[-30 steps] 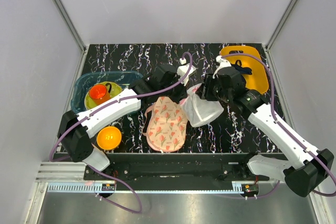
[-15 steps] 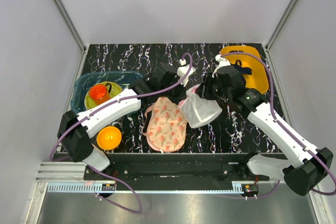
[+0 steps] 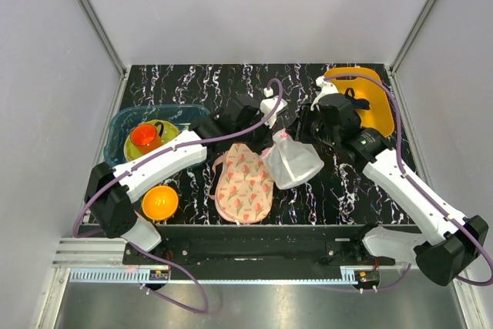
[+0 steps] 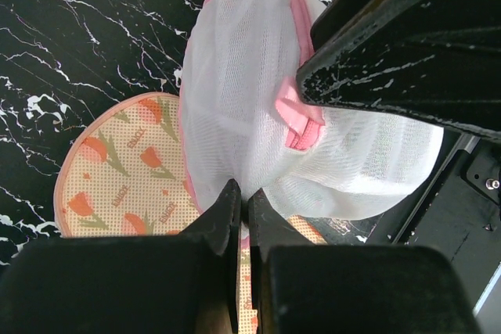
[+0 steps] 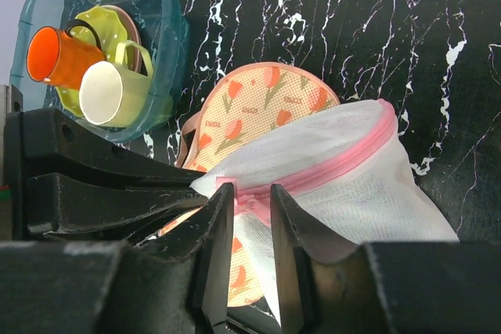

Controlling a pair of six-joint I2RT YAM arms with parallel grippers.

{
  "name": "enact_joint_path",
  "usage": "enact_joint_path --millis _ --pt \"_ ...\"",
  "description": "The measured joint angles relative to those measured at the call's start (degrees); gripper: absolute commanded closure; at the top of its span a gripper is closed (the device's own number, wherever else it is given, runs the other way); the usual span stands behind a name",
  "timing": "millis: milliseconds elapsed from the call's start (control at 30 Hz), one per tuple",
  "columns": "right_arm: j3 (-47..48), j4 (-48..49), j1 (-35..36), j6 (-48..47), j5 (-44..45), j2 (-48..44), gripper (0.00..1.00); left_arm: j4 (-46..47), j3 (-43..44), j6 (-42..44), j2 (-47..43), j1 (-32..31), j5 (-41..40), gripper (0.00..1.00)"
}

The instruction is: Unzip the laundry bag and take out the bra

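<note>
The laundry bag (image 3: 293, 163) (image 4: 250, 99) (image 5: 352, 185) is a white mesh dome with pink zipper trim, lifted at its upper left end between both arms. My left gripper (image 3: 276, 130) (image 4: 243, 197) is shut on the mesh at the bag's edge. From the right, my right gripper (image 3: 299, 133) (image 5: 253, 201) reaches that same end. Its jaws stand a narrow gap apart on either side of the pink zipper tab (image 5: 254, 199). The bag looks empty; no bra shows through the mesh.
A floral peach pad (image 3: 243, 182) (image 4: 117, 177) lies under and left of the bag. At the left, a teal tub (image 3: 123, 125) (image 5: 168, 29) holds an orange cup (image 3: 145, 136). An orange bowl (image 3: 159, 202) sits front left. At the back right, a yellow board (image 3: 379, 113) carries a dark garment (image 3: 350, 98).
The right jaws have narrowed around the pink tab. The bag's raised end has shifted slightly with them. The left gripper has kept its pinch and place.
</note>
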Motion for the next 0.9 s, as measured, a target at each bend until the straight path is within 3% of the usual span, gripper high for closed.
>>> enact_joint_path --millis 900 --pt "-6.21 2.21 0.0 0.0 -3.17 -4.11 0.65 -0.46 0.0 0.0 0.0 -0.11 0.0 1.0"
